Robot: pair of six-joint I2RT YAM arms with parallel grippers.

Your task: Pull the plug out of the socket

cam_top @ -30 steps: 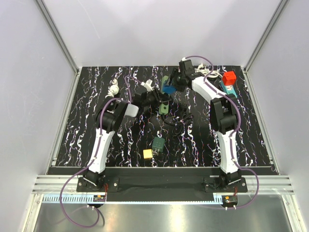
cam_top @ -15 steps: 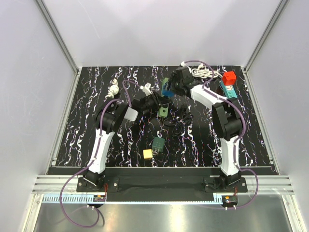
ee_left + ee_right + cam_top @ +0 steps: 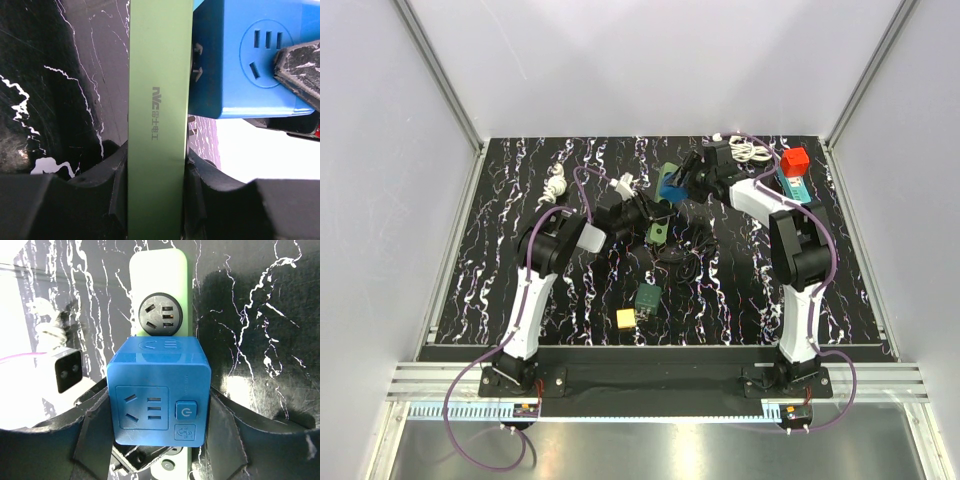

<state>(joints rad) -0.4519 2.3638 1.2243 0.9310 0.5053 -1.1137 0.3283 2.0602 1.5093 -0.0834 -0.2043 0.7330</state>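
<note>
Black, white-veined table point(image 3: 500, 260) inside pale walls point(image 3: 380, 150) formed the work area. My left gripper point(image 3: 156, 170) was closed narrowly on the edges of the green power strip point(image 3: 159, 90), which ran straight forward from between its fingers. My right gripper point(image 3: 159, 417) stood wider, clamped on both flanks of the blue cube plug point(image 3: 159, 390), which sat between its fingers with the strip's free round socket point(image 3: 159, 314) just beyond.

From the left wrist, the cube sat just right of the strip. Metal prongs point(image 3: 197, 60) showed in a thin gap between the two, so I judged the plug partly withdrawn but not free.

To finish well, I judged the right gripper should draw squarely away from the strip face, along the prongs and without twisting, while the left held firm against it. Any tilt risked binding the prongs or slipping the strip through the left fingers.

No bin, tray or other container was visible near either gripper.
</note>
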